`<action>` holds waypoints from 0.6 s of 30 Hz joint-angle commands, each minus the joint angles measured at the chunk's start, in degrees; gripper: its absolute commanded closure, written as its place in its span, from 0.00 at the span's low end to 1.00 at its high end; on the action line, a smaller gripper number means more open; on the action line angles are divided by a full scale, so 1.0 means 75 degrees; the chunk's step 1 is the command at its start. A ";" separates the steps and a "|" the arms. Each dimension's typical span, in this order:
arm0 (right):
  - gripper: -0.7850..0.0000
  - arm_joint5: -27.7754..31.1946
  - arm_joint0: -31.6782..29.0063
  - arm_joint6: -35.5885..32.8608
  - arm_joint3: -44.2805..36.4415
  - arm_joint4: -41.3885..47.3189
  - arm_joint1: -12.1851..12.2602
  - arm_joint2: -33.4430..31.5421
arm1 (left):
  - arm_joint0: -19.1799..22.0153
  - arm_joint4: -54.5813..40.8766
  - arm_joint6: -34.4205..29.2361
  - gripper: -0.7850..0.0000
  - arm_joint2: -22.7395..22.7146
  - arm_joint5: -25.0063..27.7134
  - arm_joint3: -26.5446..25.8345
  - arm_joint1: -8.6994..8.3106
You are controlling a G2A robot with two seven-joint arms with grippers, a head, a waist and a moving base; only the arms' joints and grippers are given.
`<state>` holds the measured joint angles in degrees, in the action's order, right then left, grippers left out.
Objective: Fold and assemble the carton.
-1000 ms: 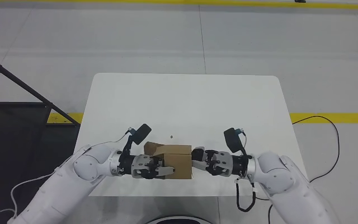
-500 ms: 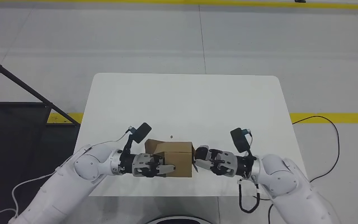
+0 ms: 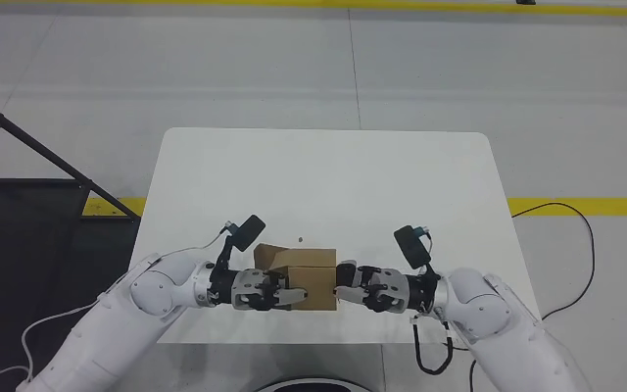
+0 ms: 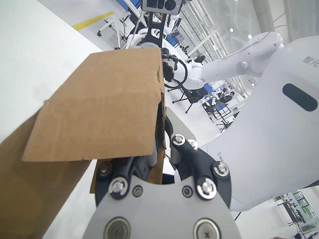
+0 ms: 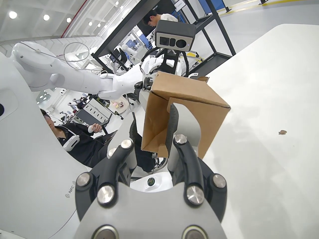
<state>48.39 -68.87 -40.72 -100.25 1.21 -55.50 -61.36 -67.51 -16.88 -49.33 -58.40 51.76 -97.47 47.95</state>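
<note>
While the carton (image 3: 312, 279) is near the front edge of the table (image 3: 323, 176), opened into a box shape, you have it held by the left arm only. Left gripper (image 4: 162, 146): jaws pinch one wall at its end, probably to anchor the shape. Right gripper (image 5: 153, 128): jaws spread, one side inside the open mouth and one outside the side wall. That looks set up for working that end's flaps. A loose flap (image 3: 265, 258) sticks out at the left end, far side. Can't tell whether the carton rests on the table or hangs just off it. A small brown scrap (image 3: 300, 237) lies farther in, apart from the carton and not in your way. The real crowding comes from the two grippers around the flaps.
</note>
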 commanded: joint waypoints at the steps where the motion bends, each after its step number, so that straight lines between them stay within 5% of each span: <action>1: 0.58 -0.0002 0.0070 -0.0013 0.0043 0.0029 -0.0019 0.0084 | -0.0001 -0.0003 -0.0011 1.00 0.0012 0.0003 -0.0006 0.0007; 18: 0.58 0.0115 0.0507 -0.0316 0.0319 0.0415 -0.0123 0.0596 | 0.0067 -0.0030 -0.0139 1.00 0.0111 0.0055 0.0034 0.0070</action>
<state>49.22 -65.17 -43.02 -97.92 4.27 -56.41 -56.96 -67.04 -17.08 -50.33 -57.58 52.18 -97.24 48.46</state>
